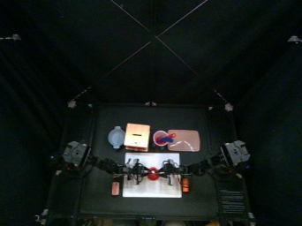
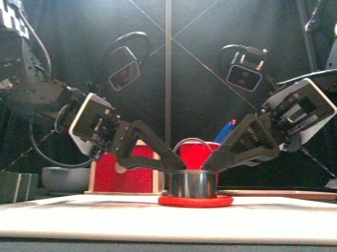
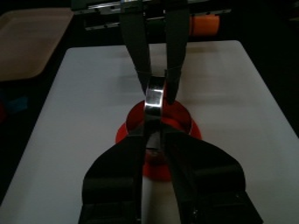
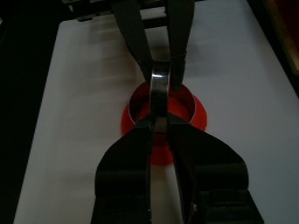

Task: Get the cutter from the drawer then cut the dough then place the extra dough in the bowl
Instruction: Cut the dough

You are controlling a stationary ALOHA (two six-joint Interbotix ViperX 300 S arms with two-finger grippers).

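Red dough (image 2: 195,201), a flat disc, lies near the centre of the white cutting board (image 1: 168,187). The board sits at the front middle of the table. Bearings below are read from the top view, centred on the dough, with 12 o'clock toward the back curtain.

The round metal cutter (image 2: 194,184) stands upright on the dough, with a red margin showing all round its base. Its metal strap handle is uppermost.

Left gripper (image 3: 156,101): comes in from 9 o'clock and slopes down to the top of the cutter. In its wrist view the jaws are drawn together on the strap handle.

Right gripper (image 4: 158,84): comes in from 3 o'clock at a matching slope. Its jaws are likewise pinched on the handle, meeting the other gripper tip to tip above the cutter. The strap between the tips shows clearly in both wrist views.

The pale wooden box (image 1: 138,135) stands at 11 o'clock, off the board toward the back. Its red drawer front shows in the front view. The blue-grey bowl (image 1: 116,136) is just beside the box on its 9 o'clock side. The pink tray (image 1: 190,144) lies at 1 o'clock. The red cup (image 2: 198,150) stands behind the cutter in the front view, with a blue toy knife (image 2: 232,126) rising from it.
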